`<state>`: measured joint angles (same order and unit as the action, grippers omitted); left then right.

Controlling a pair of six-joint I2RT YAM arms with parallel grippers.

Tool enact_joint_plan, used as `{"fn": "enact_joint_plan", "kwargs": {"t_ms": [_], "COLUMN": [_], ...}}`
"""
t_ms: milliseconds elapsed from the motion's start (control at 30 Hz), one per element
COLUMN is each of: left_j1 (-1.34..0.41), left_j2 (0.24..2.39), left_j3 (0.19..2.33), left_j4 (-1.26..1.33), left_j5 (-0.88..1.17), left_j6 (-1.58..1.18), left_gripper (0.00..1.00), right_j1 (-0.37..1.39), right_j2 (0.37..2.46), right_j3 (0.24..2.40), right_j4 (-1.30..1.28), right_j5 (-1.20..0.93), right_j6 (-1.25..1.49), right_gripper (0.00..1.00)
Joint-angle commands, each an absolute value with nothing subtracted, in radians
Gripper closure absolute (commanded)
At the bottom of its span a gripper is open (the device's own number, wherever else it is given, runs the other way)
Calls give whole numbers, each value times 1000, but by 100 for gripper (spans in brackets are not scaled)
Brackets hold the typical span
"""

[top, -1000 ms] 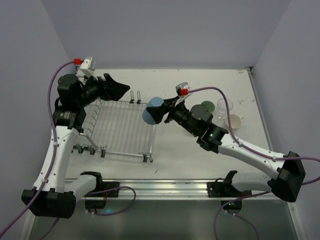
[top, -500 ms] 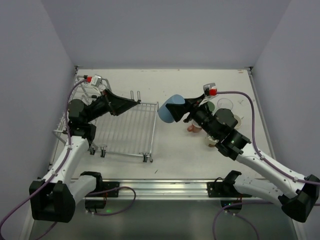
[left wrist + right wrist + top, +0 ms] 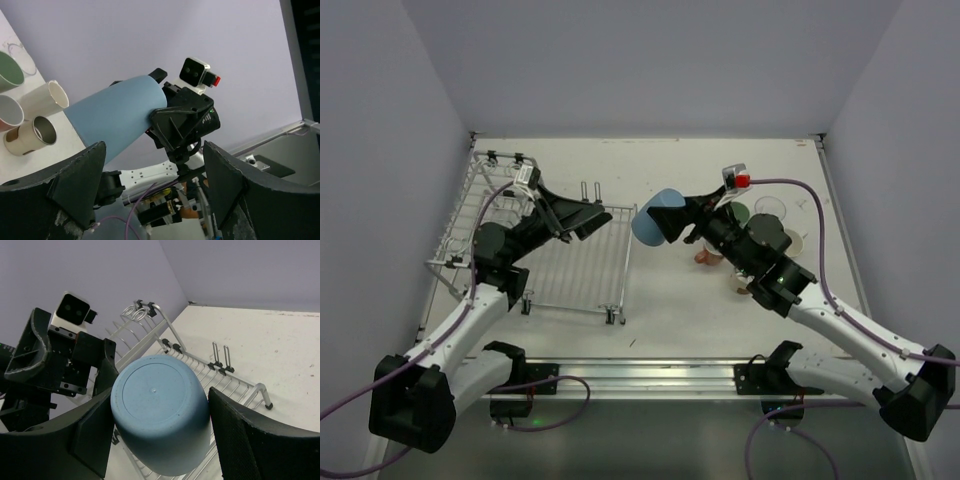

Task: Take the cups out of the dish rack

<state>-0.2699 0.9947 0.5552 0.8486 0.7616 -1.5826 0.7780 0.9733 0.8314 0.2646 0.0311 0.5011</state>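
Centre frame: right gripper [image 3: 672, 220], clamped on matte blue tumbler [image 3: 655, 218], has carried it off silver wire dish rack [image 3: 575, 270]; set-down pending. Left gripper [image 3: 588, 215] swung over rack, fingers apart, empty.

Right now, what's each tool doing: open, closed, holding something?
Left tool: open, holding nothing.
Right tool: closed on the blue cup.

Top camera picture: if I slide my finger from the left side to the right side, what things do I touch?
First the dish rack → then the blue cup → then the clear cup.
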Motion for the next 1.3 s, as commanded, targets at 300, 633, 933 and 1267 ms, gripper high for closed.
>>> {"fn": "enact_joint_plan", "kwargs": {"t_ms": [300,633,933,1267], "left_j1": [-305,-400,-446,-486], "left_j2": [979,999,1051,1065], "left_j3": [502,505,523,525], "left_j4": [825,796,894,997], "left_j5": [641,555,541,529], "left_j6": [-1733,-1805,-1856,-1908], "left_gripper": [28,24,24,24], "right_j1": [759,758,755,700], "right_j2": [905,959,968,1028], "right_j3": [789,765,744,655], "right_j4": [457,626,675,880], "right_j5": [-57,-158,-176,-264], "right_j6": [499,509,523,638], "right_gripper": [66,66,67,67]}}
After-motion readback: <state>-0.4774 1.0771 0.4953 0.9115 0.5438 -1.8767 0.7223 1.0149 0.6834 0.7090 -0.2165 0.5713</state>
